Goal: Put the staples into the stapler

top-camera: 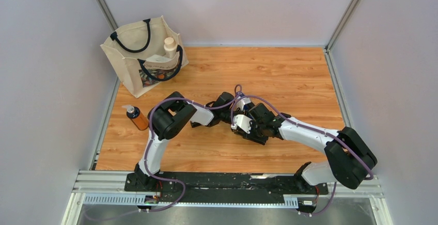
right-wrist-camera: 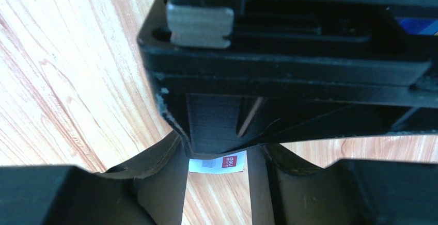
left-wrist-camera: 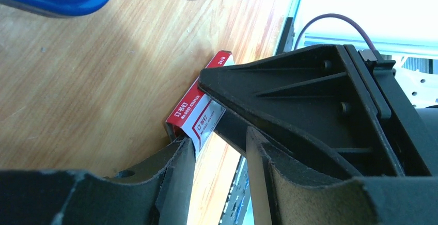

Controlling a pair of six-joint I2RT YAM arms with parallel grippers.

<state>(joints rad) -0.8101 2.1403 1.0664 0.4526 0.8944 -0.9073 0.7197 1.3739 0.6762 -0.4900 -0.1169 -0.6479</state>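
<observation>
Right gripper pinches the staple box (left-wrist-camera: 199,112); left gripper's jaws are open beside it. Arms are crowded, so a bump could knock that box loose.

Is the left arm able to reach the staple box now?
Probably yes: the left gripper is already at the staple box, one end against just one of its fingers, though the right gripper crowds close.

A light orange wood-grain worktop (top-camera: 289,75) sits enclosed by plain pale grey walls (top-camera: 46,80) on three sides, with slim silver aluminium corner posts (top-camera: 100,0) rising at the back. A black base plate on a silver aluminium rail (top-camera: 232,188) runs along the near edge. Lighting is soft and even.
</observation>
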